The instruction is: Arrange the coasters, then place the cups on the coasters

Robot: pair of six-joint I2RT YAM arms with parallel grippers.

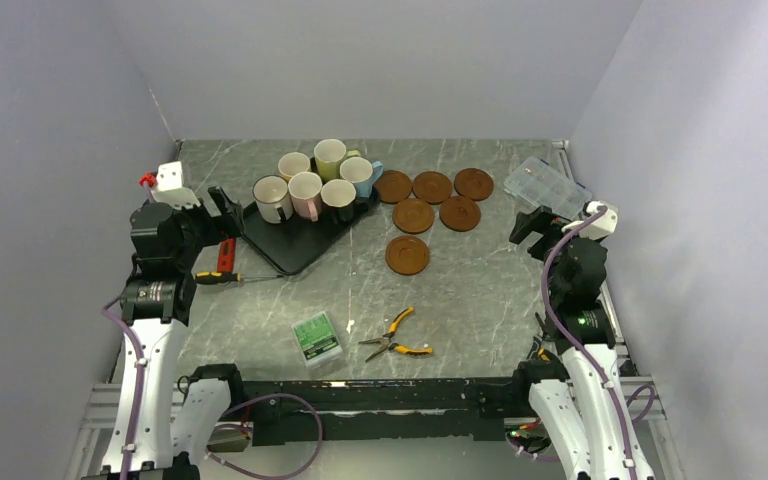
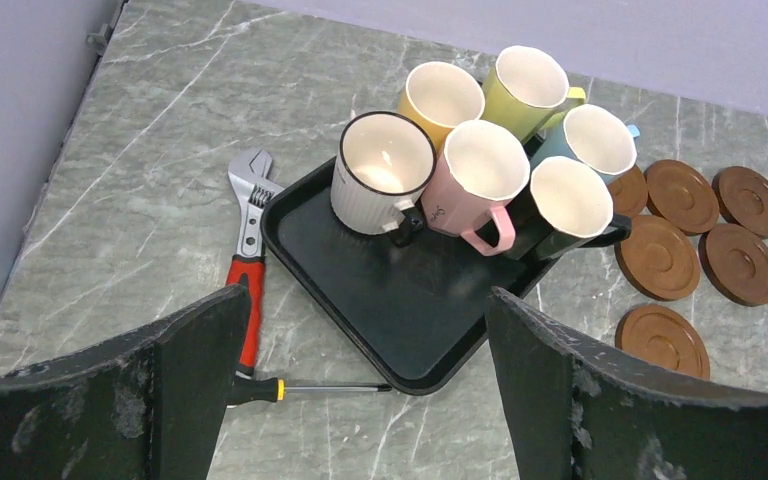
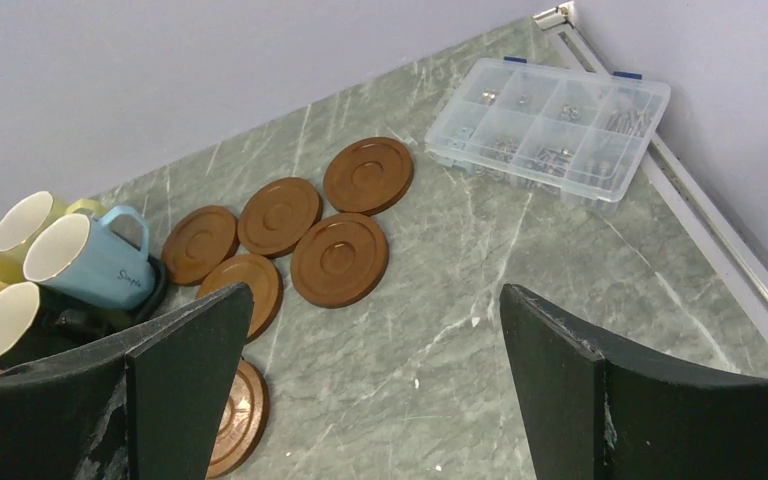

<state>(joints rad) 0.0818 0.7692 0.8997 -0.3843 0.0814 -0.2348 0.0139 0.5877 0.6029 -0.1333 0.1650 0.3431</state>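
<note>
Cups (image 1: pixel 305 190) bunched at far end of black tray (image 1: pixel 285 245), left of centre; coasters (image 1: pixel 413 215) flat on counter (image 1: pixel 470 290) beside tray's right edge, open counter nearer. Left pincer (image 2: pixel 365 300), right pincer (image 3: pixel 377 295): both spread wide, empty.

The overhead camera is looking down from behind the arms (image 1: pixel 152 330) onto the grey marbled counter (image 1: pixel 460 300), while both wrist cameras are facing forward, nearer, sharing the round reddish-brown coasters (image 3: pixel 340 258).

Plain pale lilac-grey walls (image 1: pixel 360 60) enclose a grey-green, white-veined marbled surface (image 1: pixel 480 300) on three sides. A metal rail (image 3: pixel 725 240) edges its right side. The light is even.
</note>
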